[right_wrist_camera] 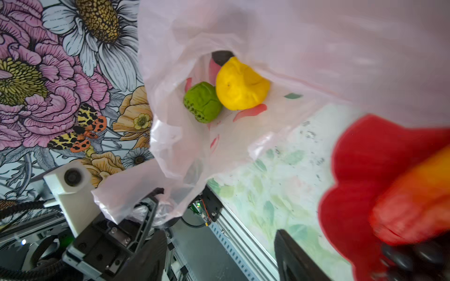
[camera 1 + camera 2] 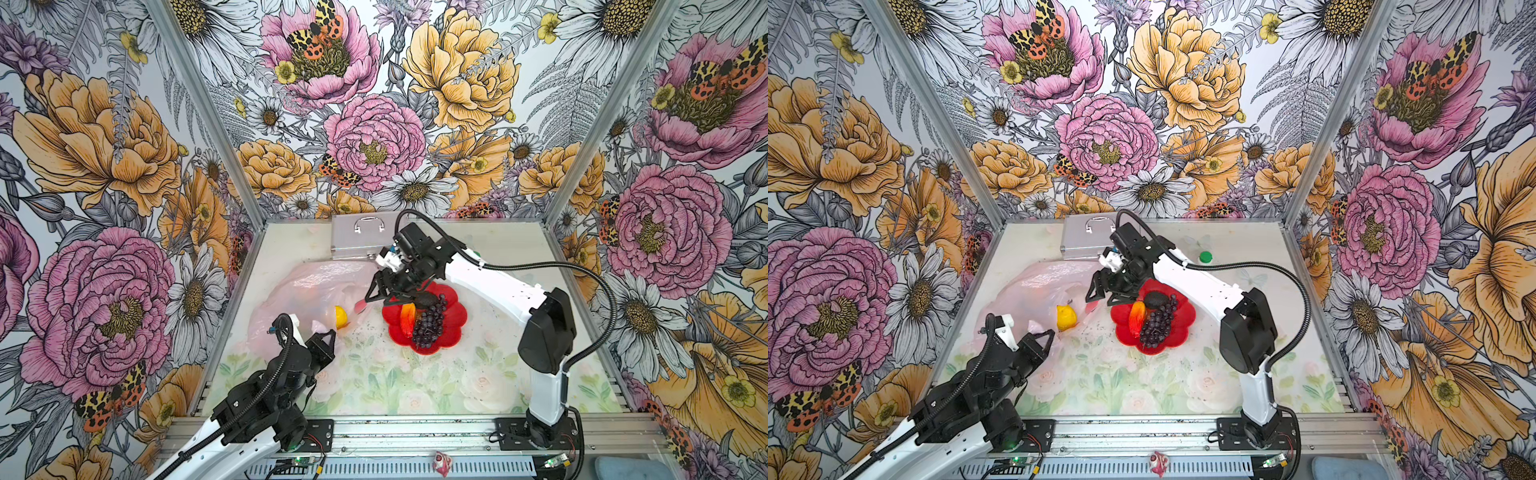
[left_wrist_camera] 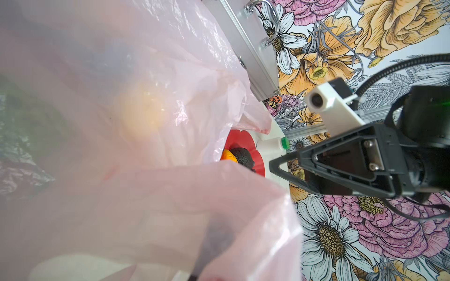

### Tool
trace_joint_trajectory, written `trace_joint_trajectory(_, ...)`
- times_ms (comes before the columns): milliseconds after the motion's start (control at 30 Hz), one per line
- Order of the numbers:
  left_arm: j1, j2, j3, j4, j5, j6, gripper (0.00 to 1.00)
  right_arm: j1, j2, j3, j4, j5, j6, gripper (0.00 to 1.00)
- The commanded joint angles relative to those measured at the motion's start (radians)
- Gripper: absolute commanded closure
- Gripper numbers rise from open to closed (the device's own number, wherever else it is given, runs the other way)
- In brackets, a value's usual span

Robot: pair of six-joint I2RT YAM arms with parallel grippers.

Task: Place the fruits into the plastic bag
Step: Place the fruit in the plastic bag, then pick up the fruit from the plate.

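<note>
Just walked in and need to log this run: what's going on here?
The left gripper is shut on the edge of the plastic bag, holding its mouth open. The yellow fruit and the green fruit already lie inside. The right gripper hangs open and empty between the bag's mouth and the red plate, where the dark avocado, the red-yellow fruit and the grape bunch wait to be moved.
</note>
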Motion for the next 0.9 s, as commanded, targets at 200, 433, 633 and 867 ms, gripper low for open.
trace_joint_trajectory(200, 0.006, -0.008, 0.002, -0.010, -0.007, -0.002, 1.00, -0.089, -0.168, -0.198, -0.129, 0.272, -0.136, 0.28)
trace_joint_trajectory(433, 0.006, 0.014, -0.002, 0.005, -0.007, -0.004, 1.00, -0.103, -0.089, -0.168, -0.127, 0.279, -0.156, 0.28)
trace_joint_trajectory(633, 0.005, 0.018, -0.001, 0.009, 0.002, -0.003, 1.00, -0.098, 0.052, -0.063, -0.127, 0.258, -0.180, 0.30)
trace_joint_trajectory(867, 0.006, -0.019, -0.018, 0.000, 0.002, -0.016, 1.00, -0.088, 0.182, 0.020, -0.127, 0.239, -0.193, 0.30)
